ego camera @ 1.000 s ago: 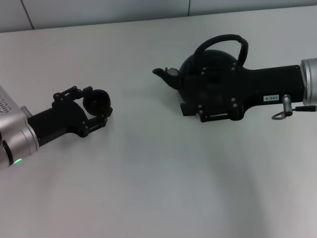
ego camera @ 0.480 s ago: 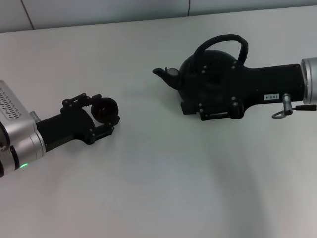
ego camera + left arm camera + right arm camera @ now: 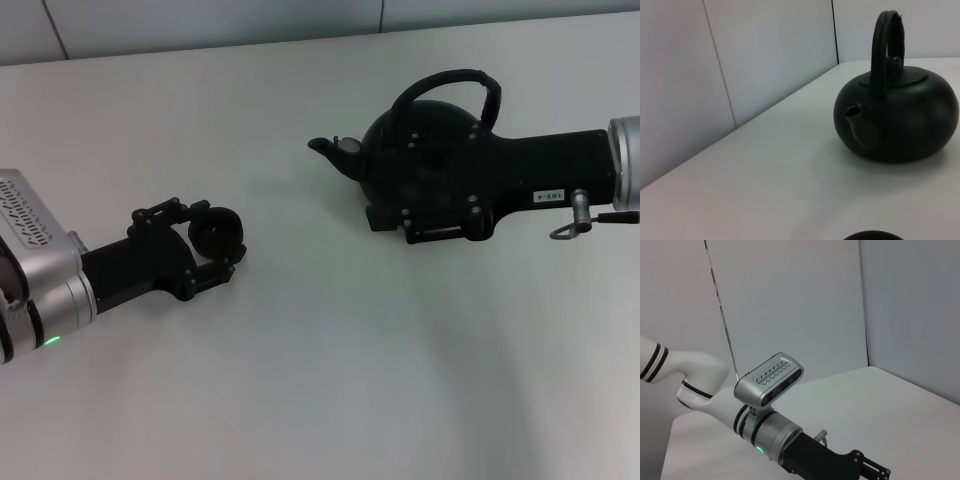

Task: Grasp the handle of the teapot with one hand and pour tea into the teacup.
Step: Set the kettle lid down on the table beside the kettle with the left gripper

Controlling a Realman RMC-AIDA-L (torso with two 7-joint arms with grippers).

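The round matte-black teapot (image 3: 415,150) stands at the back right of the white table (image 3: 320,380), spout (image 3: 325,147) pointing left and arched handle (image 3: 447,78) upright over it. My right gripper (image 3: 405,220) hovers high, in front of the teapot in the head view. My left gripper (image 3: 205,250) is at the left, shut on the small dark teacup (image 3: 218,232), well to the left of the spout. The left wrist view faces the teapot (image 3: 900,120) and its handle (image 3: 886,50), with the teacup rim (image 3: 872,235) just showing.
Pale wall panels (image 3: 200,20) run behind the table's far edge. Bare tabletop lies between the teacup and the teapot and along the front. The right wrist view shows only my left arm (image 3: 770,385), the table and the wall.
My left gripper has carried the teacup a little to the right and nearer to me. The right arm and the teapot have not moved.
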